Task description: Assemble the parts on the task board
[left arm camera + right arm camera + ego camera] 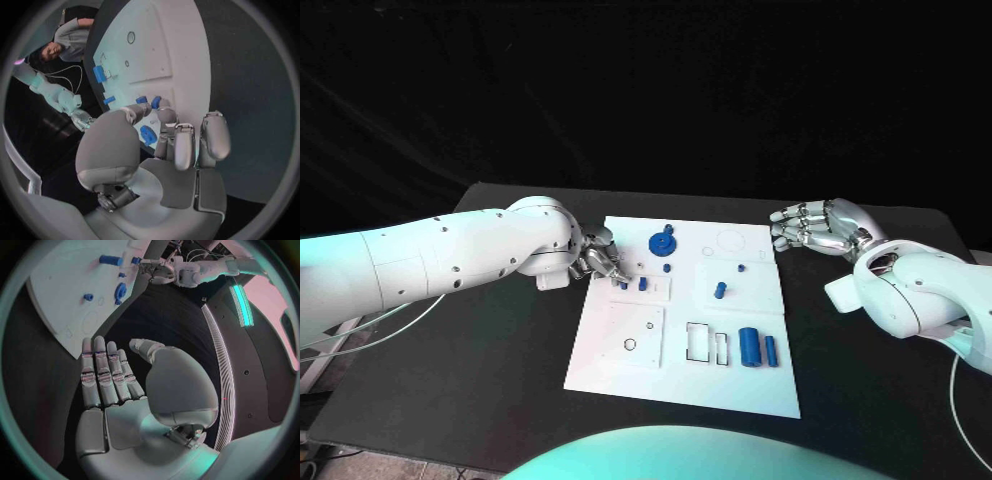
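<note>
The white task board (625,365) lies mid-table. On it are a blue gear (662,241), two small blue pegs (643,284) by its left edge, other small blue pieces (720,290) and a blue cylinder (750,347) near the rectangular cut-outs. My left hand (600,262) reaches over the board's left edge with its fingertips at the two pegs (156,101). Another blue piece (148,135) shows between thumb and fingers; I cannot tell if it is held. My right hand (822,225) hovers off the board's far right corner, fingers (103,372) extended, holding nothing.
Black table (459,390) surrounds the board on all sides. A raised white square (635,335) with round holes sits on the board's near left. A thin blue pin (770,349) lies beside the cylinder.
</note>
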### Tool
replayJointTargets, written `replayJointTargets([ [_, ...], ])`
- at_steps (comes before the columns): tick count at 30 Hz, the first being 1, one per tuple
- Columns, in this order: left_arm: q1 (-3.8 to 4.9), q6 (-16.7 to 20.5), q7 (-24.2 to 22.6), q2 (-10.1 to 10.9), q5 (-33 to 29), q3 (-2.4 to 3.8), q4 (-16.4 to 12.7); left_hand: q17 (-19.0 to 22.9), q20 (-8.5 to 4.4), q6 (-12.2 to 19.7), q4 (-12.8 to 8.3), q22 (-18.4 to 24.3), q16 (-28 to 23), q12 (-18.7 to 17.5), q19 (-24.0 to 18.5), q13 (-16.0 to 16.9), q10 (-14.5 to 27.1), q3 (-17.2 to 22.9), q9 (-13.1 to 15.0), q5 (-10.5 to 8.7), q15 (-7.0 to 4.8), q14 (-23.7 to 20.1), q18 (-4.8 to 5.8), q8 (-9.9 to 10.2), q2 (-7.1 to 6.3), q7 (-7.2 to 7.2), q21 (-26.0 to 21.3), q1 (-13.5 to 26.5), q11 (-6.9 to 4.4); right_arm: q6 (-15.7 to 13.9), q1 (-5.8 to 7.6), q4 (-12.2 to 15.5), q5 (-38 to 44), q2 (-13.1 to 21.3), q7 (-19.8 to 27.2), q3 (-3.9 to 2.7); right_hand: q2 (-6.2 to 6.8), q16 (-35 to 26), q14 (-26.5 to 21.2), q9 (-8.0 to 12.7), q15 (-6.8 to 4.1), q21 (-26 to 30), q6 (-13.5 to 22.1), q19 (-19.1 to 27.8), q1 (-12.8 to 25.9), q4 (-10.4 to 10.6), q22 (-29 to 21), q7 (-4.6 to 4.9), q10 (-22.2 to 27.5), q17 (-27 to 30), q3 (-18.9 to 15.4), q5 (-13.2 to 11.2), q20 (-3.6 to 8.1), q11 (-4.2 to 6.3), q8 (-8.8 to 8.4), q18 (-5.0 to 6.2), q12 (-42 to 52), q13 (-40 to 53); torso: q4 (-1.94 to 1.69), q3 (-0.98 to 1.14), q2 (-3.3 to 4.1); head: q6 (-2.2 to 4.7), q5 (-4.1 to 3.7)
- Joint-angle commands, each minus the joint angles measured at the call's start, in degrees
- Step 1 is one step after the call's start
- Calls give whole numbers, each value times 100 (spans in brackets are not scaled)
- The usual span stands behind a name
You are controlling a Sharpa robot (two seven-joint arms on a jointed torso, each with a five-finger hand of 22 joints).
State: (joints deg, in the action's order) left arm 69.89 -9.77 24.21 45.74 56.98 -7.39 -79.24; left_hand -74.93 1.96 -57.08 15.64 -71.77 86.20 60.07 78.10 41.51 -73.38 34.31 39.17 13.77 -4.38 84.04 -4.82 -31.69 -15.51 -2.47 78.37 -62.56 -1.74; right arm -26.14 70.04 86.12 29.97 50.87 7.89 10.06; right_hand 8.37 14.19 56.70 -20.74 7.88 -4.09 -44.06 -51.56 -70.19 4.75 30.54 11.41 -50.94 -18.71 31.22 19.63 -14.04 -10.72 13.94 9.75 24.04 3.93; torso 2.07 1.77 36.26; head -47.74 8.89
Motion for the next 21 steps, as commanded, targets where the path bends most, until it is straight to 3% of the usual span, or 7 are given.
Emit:
replayJointTargets([
  [1, -11, 40, 64, 4, -22, -1, 4, -560, 0, -68, 110, -6, 3, 4, -15, 35, 2, -451, -41, -19, -20, 375, 43, 64, 125, 1, -35, 73, 20, 75, -4, 8, 30, 0, 46, 0, 4, -38, 23, 5, 18, 15, -44, 13, 39, -16, -5, 317, 6, 5, -32, 27, -25, -8, 11, 59, 29, -5, 0, -2, 2, 1, -2],
  [6, -11, 128, 65, 27, -103, 1, 23, -661, 3, -124, 121, -23, 48, 46, -3, 118, -34, -964, -71, -37, -12, 398, 45, 93, 232, -3, -31, 318, 26, 75, -7, 7, 29, 1, 48, 0, 4, -38, 23, 5, 18, 15, -44, 13, 39, -16, -5, 317, 6, 5, -32, 27, -25, -8, 11, 59, 29, -5, 0, -2, -2, 12, 15],
  [17, -11, 292, -30, 104, -448, 63, 18, -733, -2, -159, 124, -55, 80, 96, 19, 199, -77, -1106, -67, -36, -19, 415, 51, 81, 313, 12, -11, 422, 15, 73, -14, 6, 29, 8, 52, 0, 3, -45, 25, 9, 19, 14, -42, 12, 44, -15, -20, 318, 10, 6, -35, 27, -25, -10, 11, 59, 35, -9, 6, 0, 1, 14, 24],
  [21, -11, 587, -394, 139, -846, 101, -6, -521, 1, -26, 115, 100, -8, -89, -89, -50, 69, -1192, -92, -24, -9, 359, 15, 155, 319, -27, -121, 396, 42, 73, -18, 1, 29, 5, 56, 0, 1, -47, 25, 10, 19, 14, -42, 12, 47, -13, -23, 319, 11, 7, -37, 25, -25, -10, 11, 59, 36, -9, 4, -1, 1, 30, 5],
])
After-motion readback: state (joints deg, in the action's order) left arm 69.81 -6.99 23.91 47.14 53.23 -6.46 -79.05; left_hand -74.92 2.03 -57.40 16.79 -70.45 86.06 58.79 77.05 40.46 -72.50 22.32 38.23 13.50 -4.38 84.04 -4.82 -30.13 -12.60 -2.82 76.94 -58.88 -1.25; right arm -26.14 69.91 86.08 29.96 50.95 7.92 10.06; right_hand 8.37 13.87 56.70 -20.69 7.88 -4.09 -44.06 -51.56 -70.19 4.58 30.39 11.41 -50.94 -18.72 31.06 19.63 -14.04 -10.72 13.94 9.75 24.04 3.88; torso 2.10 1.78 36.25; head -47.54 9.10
